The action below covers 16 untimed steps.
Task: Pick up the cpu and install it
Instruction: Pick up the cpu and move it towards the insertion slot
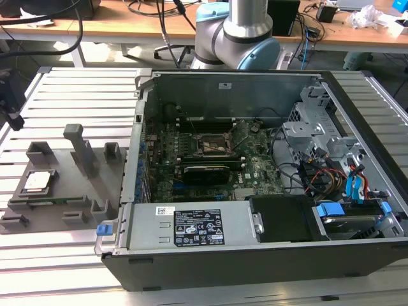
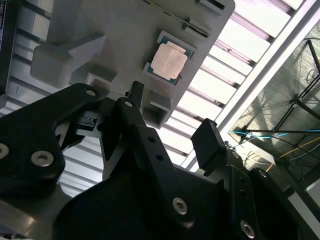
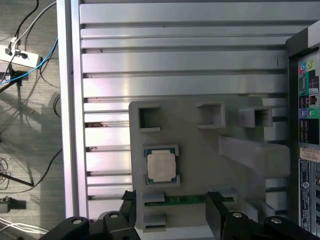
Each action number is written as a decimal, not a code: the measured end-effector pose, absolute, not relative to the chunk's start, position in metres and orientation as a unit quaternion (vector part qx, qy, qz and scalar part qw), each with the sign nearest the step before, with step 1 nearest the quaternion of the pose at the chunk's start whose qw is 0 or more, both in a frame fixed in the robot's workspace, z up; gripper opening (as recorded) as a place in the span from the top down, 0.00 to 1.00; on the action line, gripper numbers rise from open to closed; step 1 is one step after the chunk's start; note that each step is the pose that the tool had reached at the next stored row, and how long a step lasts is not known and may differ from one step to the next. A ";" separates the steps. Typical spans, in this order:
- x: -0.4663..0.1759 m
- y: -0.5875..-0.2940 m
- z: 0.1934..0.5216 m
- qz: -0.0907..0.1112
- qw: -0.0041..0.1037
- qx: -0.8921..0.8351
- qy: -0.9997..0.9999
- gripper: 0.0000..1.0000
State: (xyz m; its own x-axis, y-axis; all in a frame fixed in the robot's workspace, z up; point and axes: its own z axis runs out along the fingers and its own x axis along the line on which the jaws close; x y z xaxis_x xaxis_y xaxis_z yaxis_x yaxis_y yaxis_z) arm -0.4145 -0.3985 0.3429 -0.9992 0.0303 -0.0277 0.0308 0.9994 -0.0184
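Your gripper open, empty. cpu seated in grey fixture pocket just ahead of it, no contact. Light, stiff, thin, likely fragile; grip opposite edges gently, keep level.

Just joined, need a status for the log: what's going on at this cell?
One robot arm is set up for a chip install. Its gripper is open and empty, over the grey holder plate on the slatted table. The chip sits in its pocket on that plate, not yet picked up. The open computer case lies toward the exterior view's right of the plate, and its motherboard socket looks empty.
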 end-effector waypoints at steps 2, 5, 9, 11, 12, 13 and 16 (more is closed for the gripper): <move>-0.415 -0.399 0.342 -0.009 0.014 0.015 1.000 0.34; -0.415 -0.399 0.340 -0.009 0.014 0.015 1.000 0.34; -0.415 -0.399 0.339 -0.009 0.014 0.015 1.000 0.34; -0.415 -0.399 0.338 -0.009 0.014 0.015 1.000 0.34; -0.415 -0.399 0.337 -0.009 0.014 0.015 1.000 0.34; -0.415 -0.399 0.336 -0.009 0.014 0.015 1.000 0.34; -0.415 -0.399 0.334 -0.009 0.014 0.015 1.000 0.34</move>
